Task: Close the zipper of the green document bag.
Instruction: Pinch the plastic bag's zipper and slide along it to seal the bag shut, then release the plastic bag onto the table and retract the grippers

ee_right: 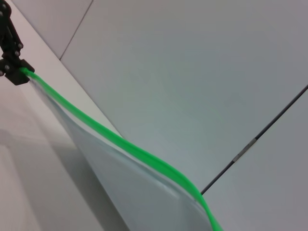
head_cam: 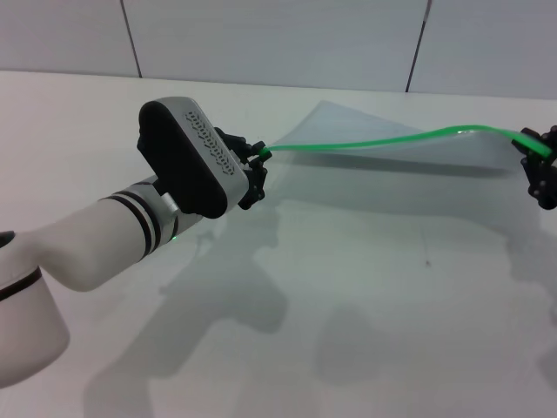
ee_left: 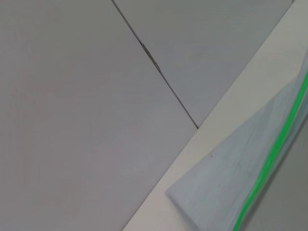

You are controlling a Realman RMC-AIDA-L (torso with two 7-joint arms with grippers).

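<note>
The green document bag [head_cam: 392, 155] hangs above the white table, stretched between both arms, its pale translucent sheet drooping below the zipper [head_cam: 374, 142]. My left gripper [head_cam: 258, 160] is shut on the zipper's left end. At the frame's right edge my right gripper [head_cam: 541, 158] is shut on the bag's other end. The bright green strip bows slightly upward between them. In the left wrist view the bag [ee_left: 226, 183] and zipper [ee_left: 275, 147] run away from the camera. The right wrist view shows the zipper [ee_right: 120, 142], the bag [ee_right: 120, 187] and the far left gripper [ee_right: 17, 73]. The slider tab cannot be made out.
The white table [head_cam: 348, 305] lies under the bag, carrying the shadows of arms and bag. A grey panelled wall [head_cam: 278, 39] stands right behind the table's far edge. My left forearm [head_cam: 104, 235] reaches in from the lower left.
</note>
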